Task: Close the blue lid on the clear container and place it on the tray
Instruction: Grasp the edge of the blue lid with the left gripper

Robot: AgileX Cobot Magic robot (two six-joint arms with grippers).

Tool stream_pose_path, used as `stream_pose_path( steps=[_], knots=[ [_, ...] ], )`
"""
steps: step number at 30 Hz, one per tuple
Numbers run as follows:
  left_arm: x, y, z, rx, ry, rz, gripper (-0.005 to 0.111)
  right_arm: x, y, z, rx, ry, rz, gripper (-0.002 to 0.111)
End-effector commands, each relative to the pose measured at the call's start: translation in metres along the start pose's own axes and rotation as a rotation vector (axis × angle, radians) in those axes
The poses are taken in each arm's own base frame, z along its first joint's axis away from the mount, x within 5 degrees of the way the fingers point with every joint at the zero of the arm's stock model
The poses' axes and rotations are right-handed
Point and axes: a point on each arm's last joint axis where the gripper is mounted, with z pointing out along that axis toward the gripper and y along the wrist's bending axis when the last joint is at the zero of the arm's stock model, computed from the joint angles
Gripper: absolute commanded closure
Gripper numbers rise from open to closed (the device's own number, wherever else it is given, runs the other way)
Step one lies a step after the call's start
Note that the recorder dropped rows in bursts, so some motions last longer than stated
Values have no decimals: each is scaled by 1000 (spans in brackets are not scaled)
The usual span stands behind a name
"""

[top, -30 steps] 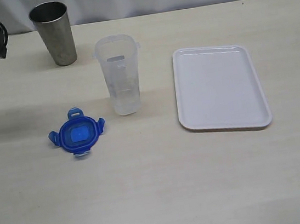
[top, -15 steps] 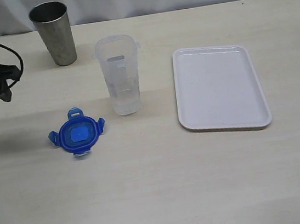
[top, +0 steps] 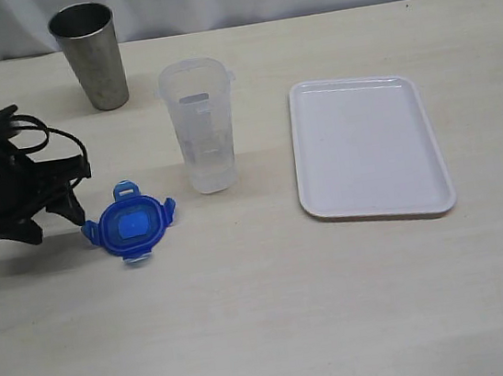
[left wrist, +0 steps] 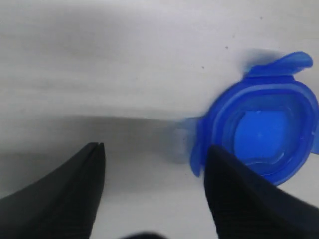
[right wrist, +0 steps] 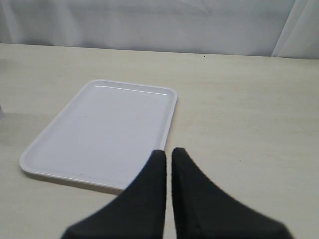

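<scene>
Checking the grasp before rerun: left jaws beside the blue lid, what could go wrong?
1. The small bright blue plastic lid lies flat; the open left jaws stand off-centre, one at its edge, so closing may push it away.
2. The tall narrow clear plastic container stands close by; a pushed lid might tip it.

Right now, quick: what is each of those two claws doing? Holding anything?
Left gripper: open, holding nothing, right beside the blue lid.
Right gripper: closed, holding nothing.
</scene>
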Motion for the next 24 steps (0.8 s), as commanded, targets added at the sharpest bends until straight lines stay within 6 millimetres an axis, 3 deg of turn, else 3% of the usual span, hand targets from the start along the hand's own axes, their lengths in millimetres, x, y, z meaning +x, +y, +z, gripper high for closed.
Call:
stream_pose_path(
  steps=[1, 6, 11, 19, 24],
  knots=[
    [3, -16, 9, 22, -17, 44, 52, 0, 0, 0, 4, -4, 2, 104],
    [4, -30, 20, 11, -55, 130, 52, 0, 0, 0, 4, -4, 2, 104],
    [6, -29, 27, 4, -29, 130, 53, 0, 0, 0, 4, -4, 2, 104],
    [6, -28, 28, -11, -21, 149, 76, 0, 0, 0, 4, -4, 2, 104],
    [6, -28, 28, -11, -21, 149, 80, 0, 0, 0, 4, -4, 2, 104]
  ],
)
